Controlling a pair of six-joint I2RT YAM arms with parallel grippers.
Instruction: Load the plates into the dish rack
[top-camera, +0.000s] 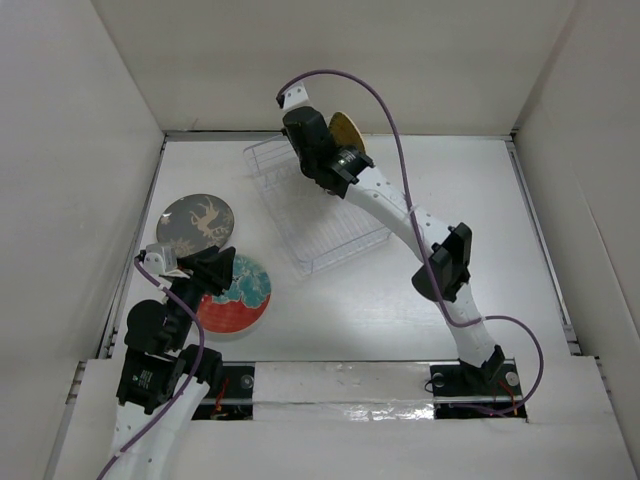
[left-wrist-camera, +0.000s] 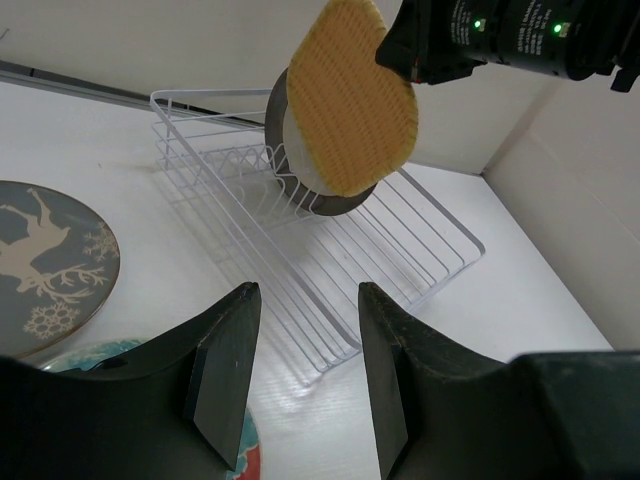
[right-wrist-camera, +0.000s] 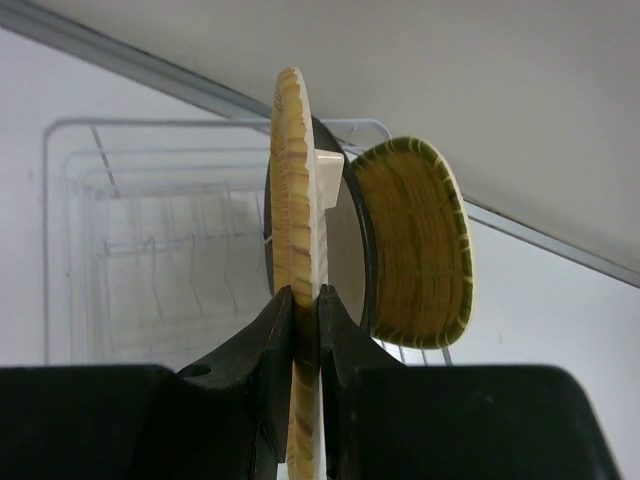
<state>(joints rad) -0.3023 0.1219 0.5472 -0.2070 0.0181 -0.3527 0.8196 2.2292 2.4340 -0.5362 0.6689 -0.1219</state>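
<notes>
Rack first: the clear dish rack (top-camera: 325, 230) lies at an angle in the far middle of the table. Your right arm reaches over its far end, and your left arm is near its own base.

Two plates stand upright at that far end. One is the dark-rimmed plate (left-wrist-camera: 298, 150); the other, just past it, is a second tan plate (right-wrist-camera: 415, 245). The grey plate (top-camera: 196, 224) with the antlered animal and the red-and-teal plate (top-camera: 240, 300) lie flat on the table to the left, close together and well apart from the rack.

The right gripper (right-wrist-camera: 306, 295) is pinched tight on the rim of a tan woven-look plate (right-wrist-camera: 293, 200). It holds this plate on edge above the rack, just in front of the dark-rimmed one. The left gripper (left-wrist-camera: 305, 300) is partly open with nothing between its fingers, and it hovers over the near edge of the red-and-teal plate.

Treat these plates as stiff and probably smooth-rimmed. A thin pinch at one point on the edge lets a plate swing or slip, so lower it gently and keep it parallel to its neighbours. Let go only once the tines carry it, since a knock could topple the two already standing. For the flat ones you will likely have to work a finger under the rim and grip there.
</notes>
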